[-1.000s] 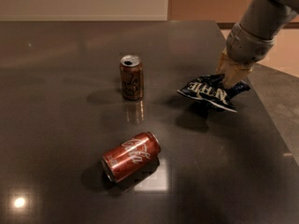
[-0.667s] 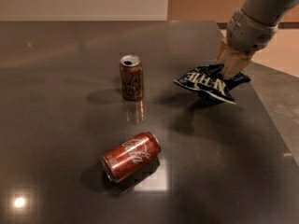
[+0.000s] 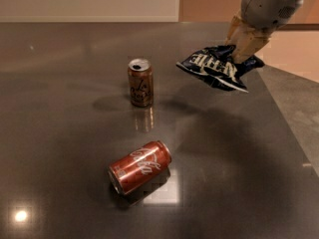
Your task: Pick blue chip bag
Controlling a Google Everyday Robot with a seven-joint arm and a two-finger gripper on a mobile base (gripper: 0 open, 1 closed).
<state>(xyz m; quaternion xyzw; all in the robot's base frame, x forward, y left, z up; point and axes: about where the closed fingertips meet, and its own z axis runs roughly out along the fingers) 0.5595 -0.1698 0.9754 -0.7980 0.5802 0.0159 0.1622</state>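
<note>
The blue chip bag [image 3: 215, 66], dark navy foil with white lettering, hangs in the air above the dark table [image 3: 60, 148] at the upper right. My gripper [image 3: 241, 48] comes down from the top right and is shut on the bag's right end. The bag is clear of the table surface and casts a faint shadow below it.
An upright brown soda can [image 3: 140, 82] stands left of the bag. A red soda can [image 3: 140, 167] lies on its side nearer the front. The table's right edge [image 3: 286, 133] runs diagonally down the right side.
My gripper has risen and moved back with the chip bag in it. The bag has gone from just above the table to well above it. The cans have not moved.
</note>
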